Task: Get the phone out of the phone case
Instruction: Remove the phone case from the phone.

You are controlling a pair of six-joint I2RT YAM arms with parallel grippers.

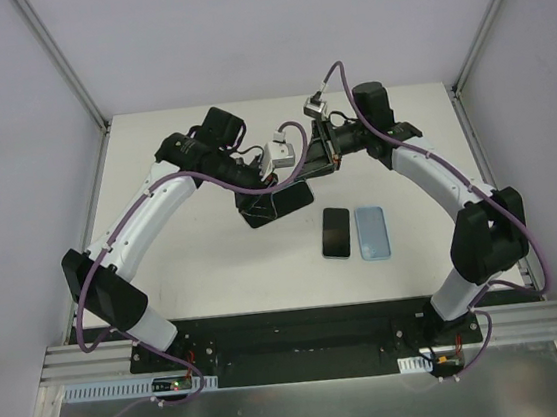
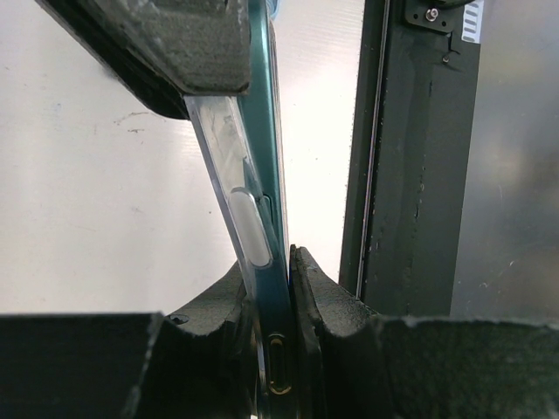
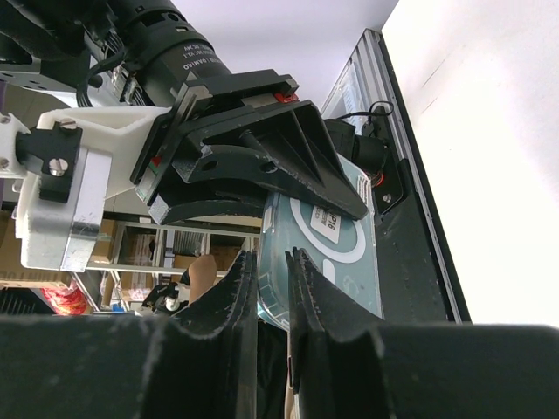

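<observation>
We are looking down on both arms meeting over the middle of the counter (image 1: pixel 215 266), the left arm (image 1: pixel 149 218) reaching in from 7 o'clock and the right arm (image 1: pixel 425 167) from 5 o'clock. Between them they are holding the phone (image 1: pixel 278 205) up off the surface, sitting in its clear phone case (image 2: pixel 231 166). The left jaws are clenching across the end of the phone that carries the camera, case and all, with one of the fingers (image 2: pixel 327 314) pressing on each face. The right jaws are clenching too, their fingers (image 3: pixel 227 305) pinching the rim of the phone case at the other end, where the case back with its white ring is showing (the left jaws are filling the frame just above it). In the left wrist view we are seeing the phone edge-on: the clear side wall is standing away from the teal edge toward 12 o'clock, and the two are closing together near the left fingers at 6 o'clock. At about 4 o'clock from the held phone, a second phone (image 1: pixel 336 232) and a pale blue case (image 1: pixel 372 232) are lying flat on the counter, just beside each other.
</observation>
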